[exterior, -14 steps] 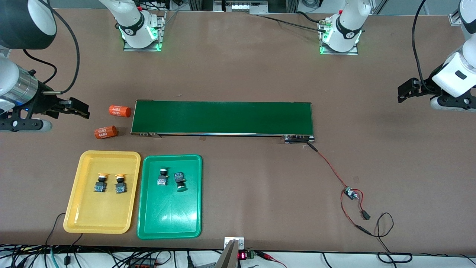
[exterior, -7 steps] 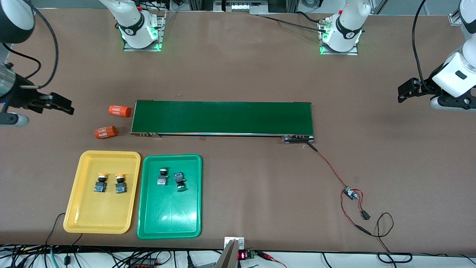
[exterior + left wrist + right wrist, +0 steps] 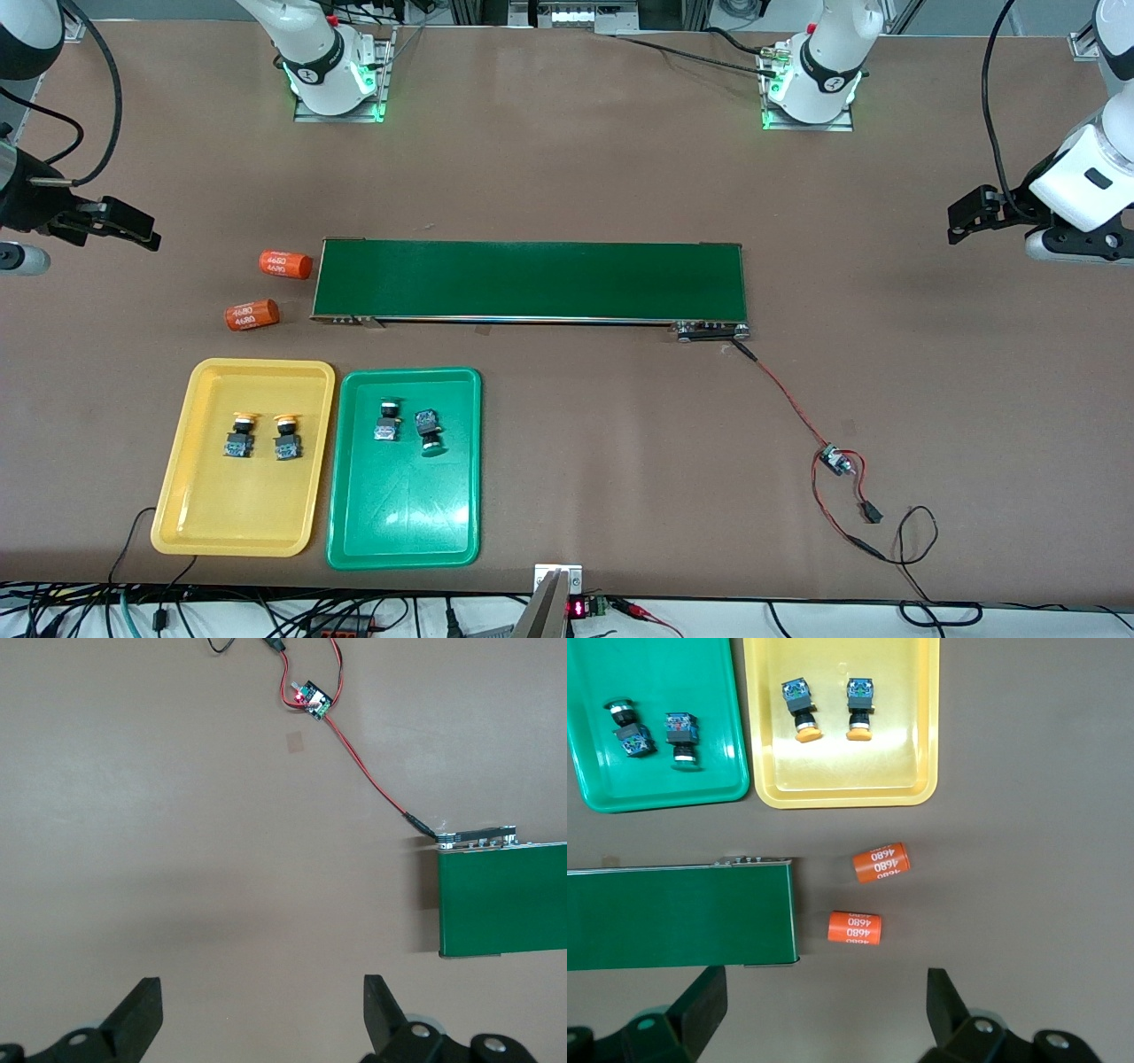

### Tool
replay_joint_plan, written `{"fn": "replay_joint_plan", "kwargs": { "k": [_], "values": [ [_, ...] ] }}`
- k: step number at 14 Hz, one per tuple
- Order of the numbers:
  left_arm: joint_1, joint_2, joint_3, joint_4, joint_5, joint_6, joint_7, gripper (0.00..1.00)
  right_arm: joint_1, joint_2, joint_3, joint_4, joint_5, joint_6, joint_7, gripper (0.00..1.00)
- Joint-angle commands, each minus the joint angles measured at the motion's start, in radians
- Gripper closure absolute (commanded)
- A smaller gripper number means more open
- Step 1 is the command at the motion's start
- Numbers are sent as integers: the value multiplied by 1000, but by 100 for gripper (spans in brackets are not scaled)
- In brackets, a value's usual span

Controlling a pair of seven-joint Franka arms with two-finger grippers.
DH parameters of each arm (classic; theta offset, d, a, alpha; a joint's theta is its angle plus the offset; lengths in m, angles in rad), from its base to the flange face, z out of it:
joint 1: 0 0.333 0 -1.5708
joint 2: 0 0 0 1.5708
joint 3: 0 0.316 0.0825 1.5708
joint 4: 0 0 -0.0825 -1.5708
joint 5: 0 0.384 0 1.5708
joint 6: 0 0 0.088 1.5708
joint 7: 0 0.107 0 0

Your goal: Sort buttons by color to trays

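Observation:
Two yellow-orange buttons lie side by side in the yellow tray. Two green buttons lie in the green tray beside it. Both trays and all the buttons also show in the right wrist view: the yellow tray and the green tray. My right gripper is open and empty, up over bare table at the right arm's end. My left gripper is open and empty over bare table at the left arm's end.
A long dark-green conveyor belt lies across the middle. Two orange cylinders with white numbers lie at its end toward the right arm. A red-and-black wire with a small circuit board runs from its other end.
My right gripper has drawn back and up, away from the orange cylinders toward the right arm's end of the table. The left arm has not moved.

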Motion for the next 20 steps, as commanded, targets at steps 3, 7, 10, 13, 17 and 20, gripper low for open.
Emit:
{"fn": "replay_joint_plan", "kwargs": {
  "k": [3,7,10,13,17,20],
  "values": [
    [-6,3,9,17,-8,-19,24,0,8,-13,-14,-19,11,1,-103,0],
    [-6,3,11,17,-8,-19,24,0,7,-13,-14,-16,13,-26,-94,0],
    [-6,3,11,17,-8,-19,24,0,5,-13,-14,-16,13,-56,-62,0],
    [-8,3,11,17,-3,-19,24,0,7,-14,-12,-14,13,-60,-60,0],
    [-8,3,9,18,-2,-19,22,0,5,-13,-12,-14,14,-68,-60,0],
    [-8,1,8,18,-2,-21,22,0,5,-13,-12,-14,17,-68,-27,0]
  ]
}}
